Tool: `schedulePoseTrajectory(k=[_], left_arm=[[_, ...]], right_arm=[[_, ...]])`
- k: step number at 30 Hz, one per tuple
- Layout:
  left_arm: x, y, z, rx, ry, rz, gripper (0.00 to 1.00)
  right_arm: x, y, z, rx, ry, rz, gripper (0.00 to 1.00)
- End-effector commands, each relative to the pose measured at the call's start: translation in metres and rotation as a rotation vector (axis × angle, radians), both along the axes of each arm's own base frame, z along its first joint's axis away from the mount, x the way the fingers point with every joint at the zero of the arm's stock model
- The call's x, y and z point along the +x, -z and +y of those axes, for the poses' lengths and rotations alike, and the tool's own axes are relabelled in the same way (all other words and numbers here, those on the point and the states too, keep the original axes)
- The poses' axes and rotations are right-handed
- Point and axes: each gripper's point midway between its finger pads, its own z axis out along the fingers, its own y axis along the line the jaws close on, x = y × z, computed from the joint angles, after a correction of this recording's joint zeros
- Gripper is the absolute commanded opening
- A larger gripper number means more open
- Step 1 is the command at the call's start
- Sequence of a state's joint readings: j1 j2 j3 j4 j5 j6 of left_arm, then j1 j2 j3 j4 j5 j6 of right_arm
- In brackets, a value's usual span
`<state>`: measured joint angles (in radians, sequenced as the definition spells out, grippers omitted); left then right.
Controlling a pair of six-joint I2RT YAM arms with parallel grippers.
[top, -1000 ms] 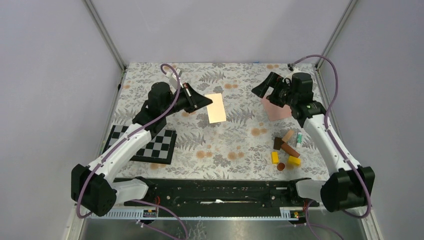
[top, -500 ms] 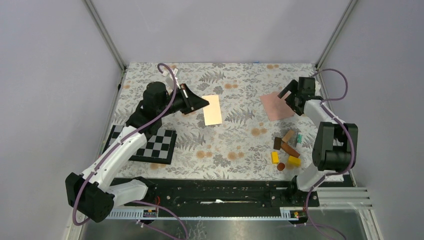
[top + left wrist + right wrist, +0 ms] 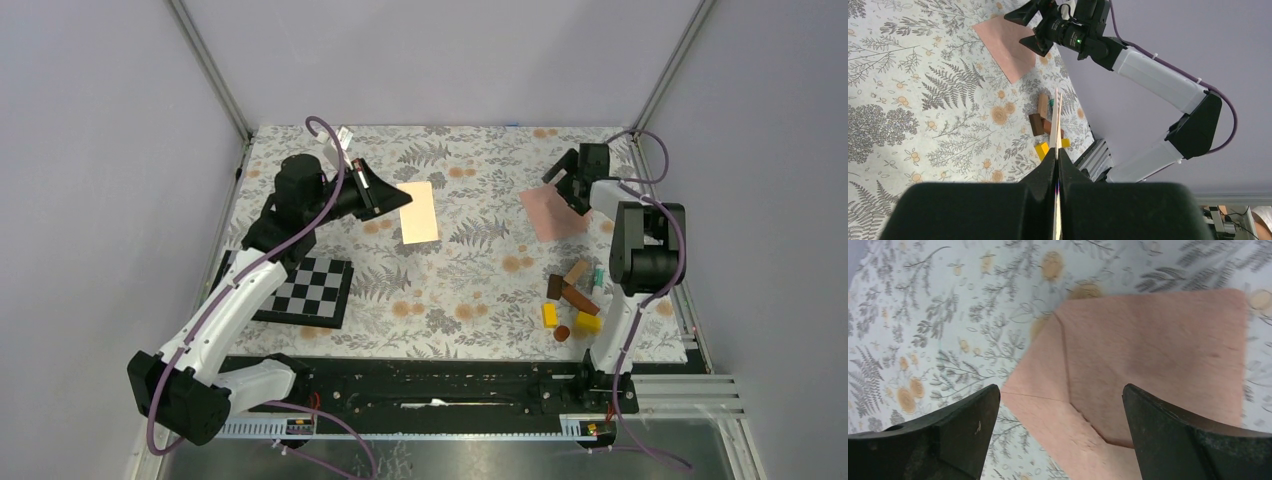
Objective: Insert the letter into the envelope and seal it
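The envelope (image 3: 553, 213) lies flat on the table (image 3: 470, 285), at the far right, a little askew to the table's edges. In the right wrist view its creased side faces up, with fold lines meeting near its middle; whether the flap is open or folded down I cannot tell.

The right gripper (image 3: 566, 186) is over the envelope's far edge. Its jaws are spread wide and hold nothing. From its own camera the two fingers (image 3: 948, 432) frame the pink paper, one at each side of the view. Whether they touch the paper I cannot tell.

The letter (image 3: 419, 212), a cream sheet, is well to the left of the envelope, near the far middle of the table. The left gripper (image 3: 393, 198) has its jaws pressed together on the sheet's left edge. In the left wrist view the sheet shows edge-on as a thin line running out from between the fingertips.

A cluster of small blocks (image 3: 570, 298), brown and yellow among them, sits on the table nearer than the envelope, at the right side. A checkerboard (image 3: 305, 290) lies at the near left, partly under the left arm.
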<state>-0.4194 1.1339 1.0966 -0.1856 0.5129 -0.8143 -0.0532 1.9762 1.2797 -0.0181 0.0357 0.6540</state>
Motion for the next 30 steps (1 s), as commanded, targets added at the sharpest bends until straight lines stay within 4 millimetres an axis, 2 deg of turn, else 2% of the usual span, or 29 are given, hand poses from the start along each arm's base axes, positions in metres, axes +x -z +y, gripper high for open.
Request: schedulePoseTrajectory(k=[1,5,7,12,19,27,30], left_arm=[[0.001,-0.023,0.002,-0.016,0.023,-0.073,0.0],[0.002,-0.022,0.002,-0.017,0.024,-0.068,0.0],[0.002,-0.023,0.002,-0.02,0.026,-0.07,0.0],[0.001,-0.019,0.001,-0.03,0.031,-0.061,0.0],[0.001,-0.017,0.001,-0.039,0.033,-0.055,0.0],[0.001,-0.012,0.0,-0.045,0.037,-0.044,0.0],[0.0,-0.013,-0.001,-0.054,0.045,-0.044,0.0]], right_arm=[[0.027,-0.009,0.018,-0.003,-0.052,-0.056,1.0],[0.016,0.014,0.027,0.009,-0.07,0.024,1.0],[0.01,0.02,0.046,0.008,-0.105,0.042,1.0],[-0.011,0.028,0.078,0.009,-0.161,0.084,1.0],[-0.062,0.039,0.114,0.062,-0.151,0.165,1.0],[-0.126,0.044,0.189,0.174,-0.169,0.186,1.0],[-0.127,0.034,0.227,0.205,-0.218,0.145,1.0]])
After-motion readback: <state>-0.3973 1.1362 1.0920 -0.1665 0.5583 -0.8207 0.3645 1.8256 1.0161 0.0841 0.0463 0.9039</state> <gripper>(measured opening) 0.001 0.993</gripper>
